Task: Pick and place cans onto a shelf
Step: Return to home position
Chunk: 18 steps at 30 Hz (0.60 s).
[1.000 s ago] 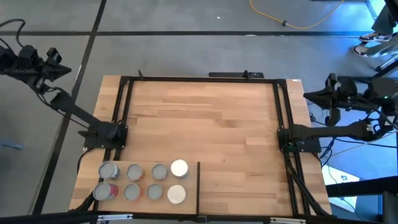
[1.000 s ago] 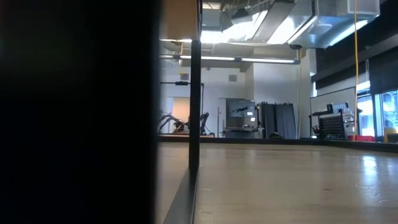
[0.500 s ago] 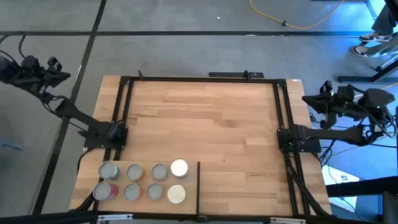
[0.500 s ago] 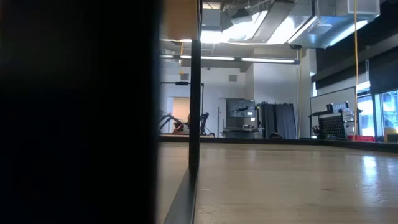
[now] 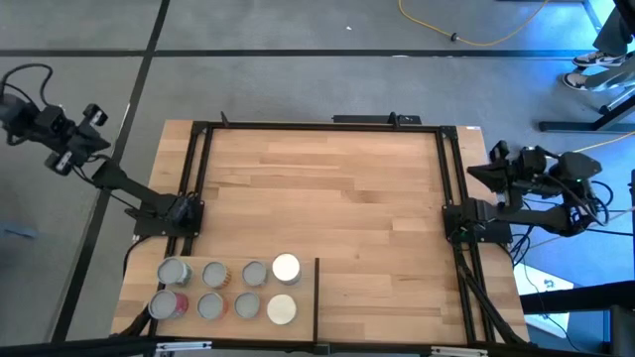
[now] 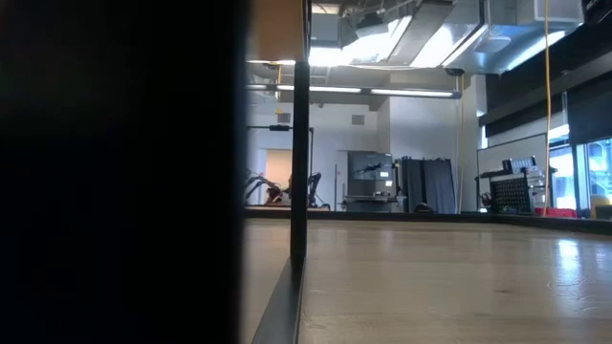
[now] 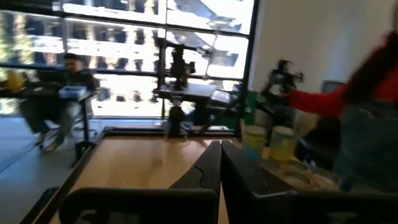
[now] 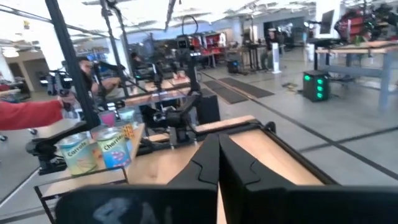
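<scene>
All eight cans [image 5: 254,273] sit on the shelf [image 5: 304,293], lower left of the high view, two rows of four; none loose on the tabletop [image 5: 327,188], so placing looks done, only parking the arms is left. Left pincer [image 7: 220,149] fingers pressed together, holding nothing, arm folded off the tabletop at upper left; right pincer [image 8: 219,140] likewise closed and empty, arm at mid right. Tabletop is light wood planks in a black frame, over grey floor [image 5: 298,79]. Open workshop beyond: seated person [image 7: 65,78] in left wrist view, red sleeve [image 8: 25,115] in right wrist view
</scene>
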Each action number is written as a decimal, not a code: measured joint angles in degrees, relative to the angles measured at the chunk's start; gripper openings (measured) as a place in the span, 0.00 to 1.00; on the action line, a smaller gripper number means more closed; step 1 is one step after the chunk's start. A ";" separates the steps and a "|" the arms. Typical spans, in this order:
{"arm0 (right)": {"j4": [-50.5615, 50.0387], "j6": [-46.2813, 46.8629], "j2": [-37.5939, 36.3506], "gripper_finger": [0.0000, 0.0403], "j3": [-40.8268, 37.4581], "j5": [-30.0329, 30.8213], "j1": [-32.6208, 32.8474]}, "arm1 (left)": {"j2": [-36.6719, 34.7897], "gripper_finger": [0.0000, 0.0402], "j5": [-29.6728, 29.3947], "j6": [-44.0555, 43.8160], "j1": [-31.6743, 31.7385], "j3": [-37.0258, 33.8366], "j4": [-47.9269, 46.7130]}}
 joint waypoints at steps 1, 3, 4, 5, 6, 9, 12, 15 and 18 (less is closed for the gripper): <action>0.95 -0.01 -0.13 0.00 -0.63 -0.59 0.00 | 0.04 0.00 2.14 1.40 0.00 -0.32 0.12; 2.40 -0.03 -0.14 0.00 -1.65 -1.34 0.00 | 0.04 0.00 4.56 3.96 -0.02 -0.97 0.57; 2.55 -0.02 -0.13 0.00 -2.13 -1.35 0.01 | 0.04 0.00 5.04 4.68 -0.02 -1.34 0.99; 2.96 0.04 -0.13 0.00 -2.84 -1.34 0.00 | 0.04 0.00 5.05 4.99 -0.02 -1.73 1.21; 3.91 0.15 -0.10 0.00 -3.69 -1.34 0.00 | 0.02 0.00 4.83 5.02 -0.02 -2.29 1.34; 8.53 -0.06 -0.02 0.01 -6.83 -1.99 0.00 | 0.04 0.00 4.16 4.79 -0.09 -4.75 3.72; 14.82 -0.25 -0.02 0.01 -10.58 -4.47 0.00 | 0.02 0.00 4.09 5.40 -0.29 -7.92 6.19; 19.48 -0.25 -0.02 0.01 -14.70 -5.37 0.02 | 0.02 0.00 2.89 6.68 -0.31 -12.12 10.05; 23.11 -0.33 -0.02 0.01 -18.83 -6.04 0.00 | 0.02 0.00 2.42 7.64 -0.31 -17.40 15.29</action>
